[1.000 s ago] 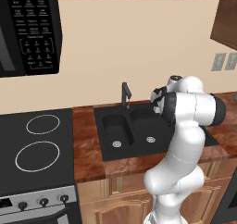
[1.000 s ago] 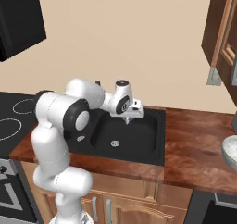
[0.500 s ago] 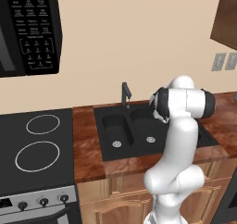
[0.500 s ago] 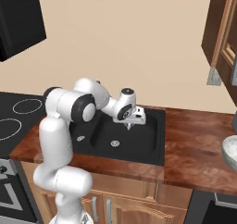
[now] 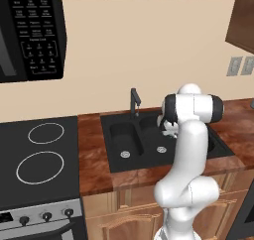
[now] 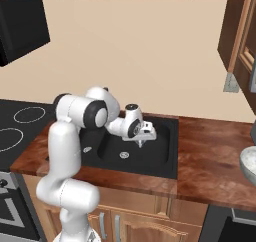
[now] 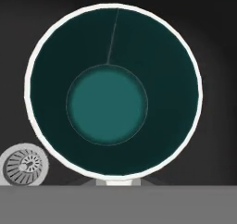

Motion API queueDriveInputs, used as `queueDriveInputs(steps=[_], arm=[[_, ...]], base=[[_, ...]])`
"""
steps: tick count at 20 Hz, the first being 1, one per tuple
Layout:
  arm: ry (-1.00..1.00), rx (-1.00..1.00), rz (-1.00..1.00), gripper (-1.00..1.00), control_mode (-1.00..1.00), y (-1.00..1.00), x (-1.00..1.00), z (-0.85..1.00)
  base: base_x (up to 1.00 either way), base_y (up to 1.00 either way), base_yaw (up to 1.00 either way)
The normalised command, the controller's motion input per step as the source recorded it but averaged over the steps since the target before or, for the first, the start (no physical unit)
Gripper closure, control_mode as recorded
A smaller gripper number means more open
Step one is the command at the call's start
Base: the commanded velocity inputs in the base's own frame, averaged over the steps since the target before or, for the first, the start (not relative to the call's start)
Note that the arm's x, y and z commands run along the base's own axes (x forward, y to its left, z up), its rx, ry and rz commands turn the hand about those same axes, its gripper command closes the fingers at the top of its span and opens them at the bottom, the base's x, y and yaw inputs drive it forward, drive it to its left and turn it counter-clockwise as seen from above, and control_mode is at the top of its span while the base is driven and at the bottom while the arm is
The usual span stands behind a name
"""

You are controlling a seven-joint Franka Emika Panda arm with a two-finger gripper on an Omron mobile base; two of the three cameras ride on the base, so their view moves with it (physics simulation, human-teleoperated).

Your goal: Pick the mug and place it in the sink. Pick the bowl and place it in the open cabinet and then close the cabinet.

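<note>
The mug (image 7: 107,102) is seen from straight above in the hand view: a white rim around a teal inside. It hangs over the dark floor of the sink (image 7: 220,28), with a round silver drain (image 7: 25,165) beside it. My gripper (image 6: 142,140) is shut on the mug's handle and reaches down into the right basin of the sink (image 6: 167,153). The grey speckled bowl (image 6: 249,161) sits on the counter at the far right. The wall cabinet (image 6: 243,33) hangs above it with its door swung open.
A dark slim faucet (image 5: 134,101) stands behind the sink (image 5: 119,135). A black stove top (image 5: 39,159) lies left of it, under a microwave (image 5: 32,33). Wooden counter (image 6: 210,158) runs between the sink and the bowl.
The arm has folded down and lowered the hand with the mug from above the sink's rim into the right basin.
</note>
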Motion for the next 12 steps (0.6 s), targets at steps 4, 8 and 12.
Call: queueDriveInputs(steps=[4, 8, 12], arm=[[0.00, 0.00, 0.00, 1.00, -1.00, -0.07, 0.00, -0.56], [0.00, 0.03, 0.00, 1.00, -1.00, -0.13, 0.00, -0.41], [0.00, 0.09, 0.00, 1.00, -1.00, -0.20, 0.00, -0.04]], base=[[0.00, 0.00, 0.00], [0.00, 0.00, 0.00], [0.00, 0.00, 0.00]])
